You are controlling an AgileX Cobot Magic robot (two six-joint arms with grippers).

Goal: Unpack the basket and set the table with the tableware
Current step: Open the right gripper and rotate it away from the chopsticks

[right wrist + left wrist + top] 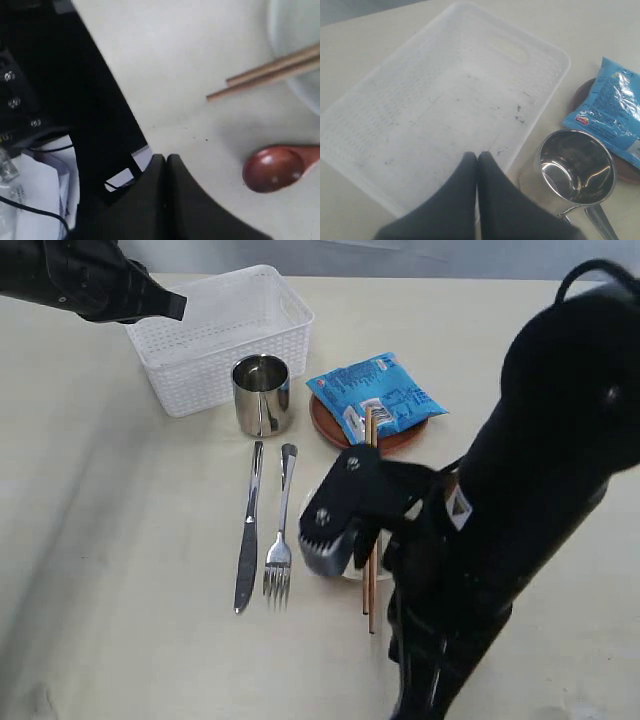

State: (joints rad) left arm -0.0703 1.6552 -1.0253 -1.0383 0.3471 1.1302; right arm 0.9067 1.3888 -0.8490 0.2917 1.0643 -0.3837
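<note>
Exterior view: left claw, clenched on nothing, hangs over the far corner of the basket, which shows no contents. The cup stands just beside the basket wall, nearer this claw than the other. Knife and fork lie parallel on the table, between the two claws. Right claw hangs well above the table. The chopsticks run just beside it, with their long axis pointing from the plate toward the near edge. A packet lies on the plate, beyond this claw. Left wrist view: fingers pressed together, empty, above the bare basket floor, with the cup off to one side. Right wrist view: right claw clenched, grasping nothing. The spoon lies on the table just off to the side of the tips, apart from them, its handle running away from the claw. Chopstick ends and the bowl lie ahead on that same side. Judgement: unpacking looks done. If the spoon needs straightening, the right claw is the nearer. It must first release, then come down flat to a smooth top. Room is tight toward the bowl, free elsewhere.
</note>
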